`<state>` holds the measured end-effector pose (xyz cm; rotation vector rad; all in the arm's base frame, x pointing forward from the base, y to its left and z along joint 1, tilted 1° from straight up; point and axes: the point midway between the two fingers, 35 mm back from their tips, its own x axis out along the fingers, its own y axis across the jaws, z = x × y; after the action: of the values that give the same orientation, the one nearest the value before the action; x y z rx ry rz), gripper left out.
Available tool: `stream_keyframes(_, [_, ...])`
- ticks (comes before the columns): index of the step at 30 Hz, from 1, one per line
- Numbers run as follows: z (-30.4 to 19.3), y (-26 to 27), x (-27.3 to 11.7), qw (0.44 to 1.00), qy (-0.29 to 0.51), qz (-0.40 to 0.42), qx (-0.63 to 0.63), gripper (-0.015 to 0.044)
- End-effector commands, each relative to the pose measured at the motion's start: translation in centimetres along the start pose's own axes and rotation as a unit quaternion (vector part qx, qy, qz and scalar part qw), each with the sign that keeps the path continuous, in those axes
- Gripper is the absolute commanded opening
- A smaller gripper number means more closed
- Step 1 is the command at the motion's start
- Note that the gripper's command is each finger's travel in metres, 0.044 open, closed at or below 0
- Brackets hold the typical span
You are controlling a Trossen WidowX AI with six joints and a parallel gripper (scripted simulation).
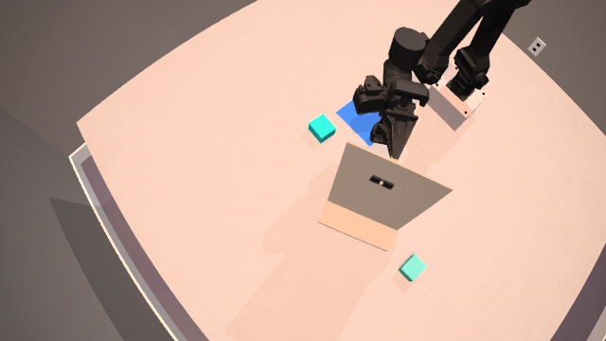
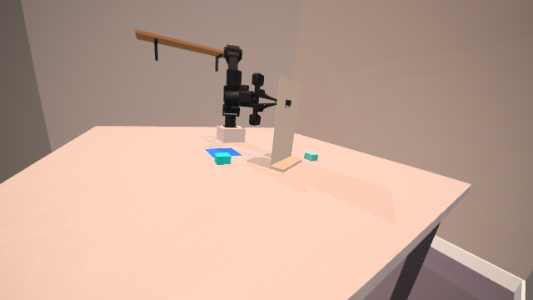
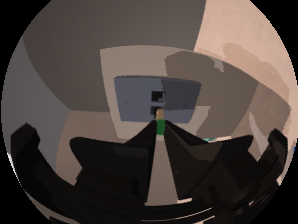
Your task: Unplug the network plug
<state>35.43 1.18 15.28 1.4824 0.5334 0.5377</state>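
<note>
My gripper (image 1: pixel 392 157) (image 2: pixel 276 102) (image 3: pixel 158 124) is shut on the plug (image 3: pixel 160 125), a small green piece with a tan front part. It is level in front of the upright panel (image 1: pixel 355 194) (image 2: pixel 285 129) (image 3: pixel 140 60), high above the table. In the wrist view the bluish socket plate (image 3: pixel 135 100) shows two dark openings, and the tan part overlaps the lower one. Green shows between the fingertips, a little off the panel in the exterior view. Whether the plug's front end is fully clear of the socket cannot be told. The blue marked square (image 1: pixel 350 114) (image 2: pixel 223 151) lies on the table near the arm.
A cyan block (image 1: pixel 322 127) (image 2: pixel 222 158) lies beside the blue square. A paler green block (image 1: pixel 413 267) (image 2: pixel 311 157) lies beyond the panel's back. The panel's wooden foot (image 1: pixel 355 224) (image 2: pixel 285 164) rests on the table. A brown shelf (image 2: pixel 179 42) is high behind the arm.
</note>
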Motion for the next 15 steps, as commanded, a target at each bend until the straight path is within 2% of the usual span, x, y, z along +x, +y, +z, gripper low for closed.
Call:
stream_keyframes(1, [-0.20,-0.18,-0.35,1.000,0.002,-0.002,0.002,0.0000])
stream_keyframes(15, [-0.17,-0.19,-1.29,1.000,0.002,-0.002,0.002,0.0000])
